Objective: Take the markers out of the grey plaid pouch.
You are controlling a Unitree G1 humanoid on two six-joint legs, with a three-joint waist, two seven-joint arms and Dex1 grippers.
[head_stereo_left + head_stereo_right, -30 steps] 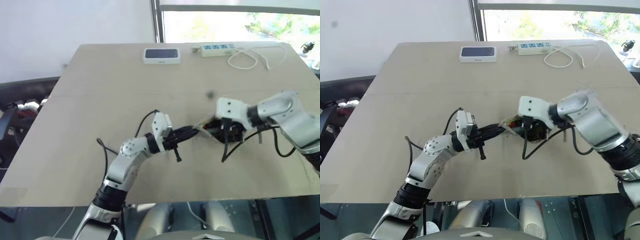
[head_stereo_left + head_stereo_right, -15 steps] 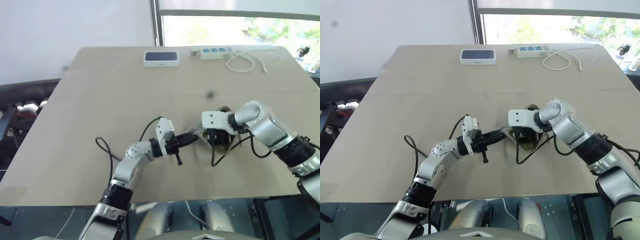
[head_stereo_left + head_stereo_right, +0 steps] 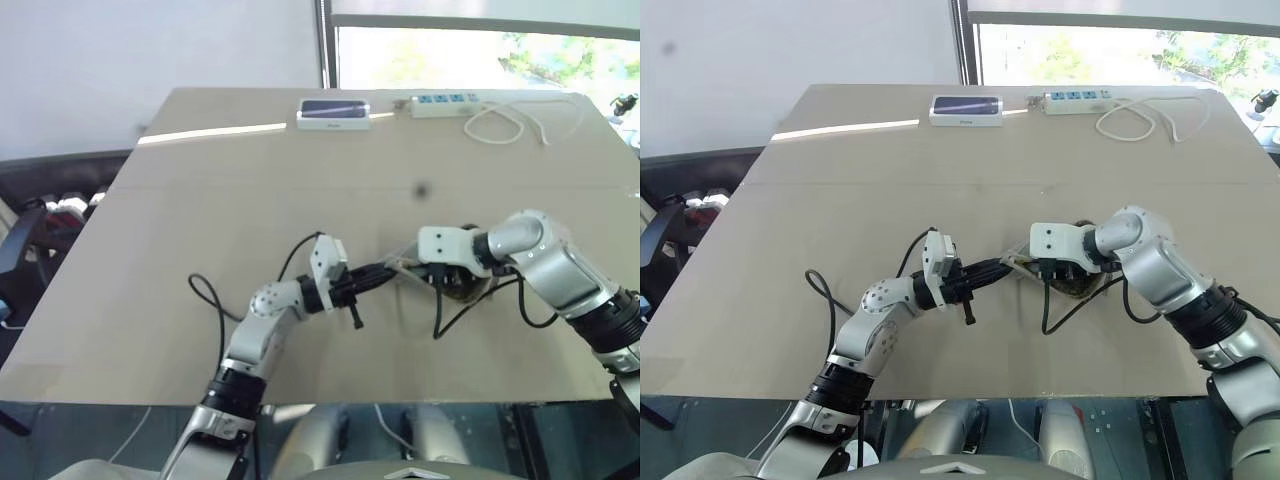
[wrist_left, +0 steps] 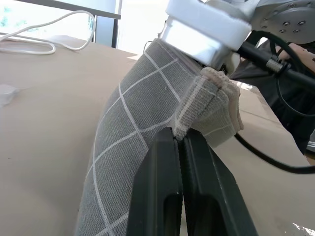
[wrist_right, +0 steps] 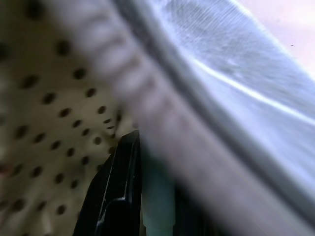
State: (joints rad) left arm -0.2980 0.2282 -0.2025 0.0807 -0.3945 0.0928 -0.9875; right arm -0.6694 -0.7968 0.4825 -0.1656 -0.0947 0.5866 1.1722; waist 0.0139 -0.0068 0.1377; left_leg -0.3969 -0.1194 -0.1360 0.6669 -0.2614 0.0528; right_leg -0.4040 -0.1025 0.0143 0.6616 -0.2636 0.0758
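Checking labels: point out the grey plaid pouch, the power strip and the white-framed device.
grey plaid pouch (image 4: 133, 113), left wrist view, fabric side.
power strip (image 3: 1080, 97), right eye view, socket row.
white-framed device (image 3: 966, 106), right eye view, dark face.

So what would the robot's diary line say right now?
left gripper: shut on grey plaid pouch | right gripper: inside pouch | markers: hidden

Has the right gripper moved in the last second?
Yes. The right gripper has sunk toward the camera, away from the dark spot, into the pouch.

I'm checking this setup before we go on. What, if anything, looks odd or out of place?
Nothing stands out. The grey plaid pouch is pinched at one end by the left hand, and the right hand reaches inside its dotted lining.
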